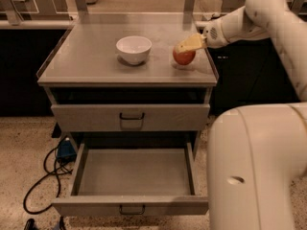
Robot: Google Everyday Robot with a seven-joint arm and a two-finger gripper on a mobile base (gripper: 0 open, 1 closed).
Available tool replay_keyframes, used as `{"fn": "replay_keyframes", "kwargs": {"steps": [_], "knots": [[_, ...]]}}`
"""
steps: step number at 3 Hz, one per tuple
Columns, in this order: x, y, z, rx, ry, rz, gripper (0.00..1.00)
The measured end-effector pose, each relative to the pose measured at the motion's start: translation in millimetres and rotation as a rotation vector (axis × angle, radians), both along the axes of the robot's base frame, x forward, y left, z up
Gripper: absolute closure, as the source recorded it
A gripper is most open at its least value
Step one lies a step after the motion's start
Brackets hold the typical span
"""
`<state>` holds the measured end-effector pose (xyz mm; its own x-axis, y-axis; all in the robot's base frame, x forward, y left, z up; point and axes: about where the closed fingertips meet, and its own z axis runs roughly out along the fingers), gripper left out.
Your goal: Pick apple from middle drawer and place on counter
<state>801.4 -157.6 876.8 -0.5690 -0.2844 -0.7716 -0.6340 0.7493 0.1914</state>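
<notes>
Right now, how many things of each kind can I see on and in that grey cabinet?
bowl: 1, white, on the counter
apple: 1, on the counter's right side, with the gripper at its top
drawers: 2, the upper drawer shut, the middle drawer pulled open
Total: 4
</notes>
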Motion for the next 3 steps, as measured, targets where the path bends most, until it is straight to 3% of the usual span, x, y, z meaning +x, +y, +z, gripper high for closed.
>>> {"fn": "replay_keyframes", "kwargs": {"steps": [1, 3], "knots": [[19.2, 6.8, -33.1, 0.038, 0.058, 0.009, 1.0], [19.2, 6.9, -31.7, 0.038, 0.058, 0.009, 0.58]]}}
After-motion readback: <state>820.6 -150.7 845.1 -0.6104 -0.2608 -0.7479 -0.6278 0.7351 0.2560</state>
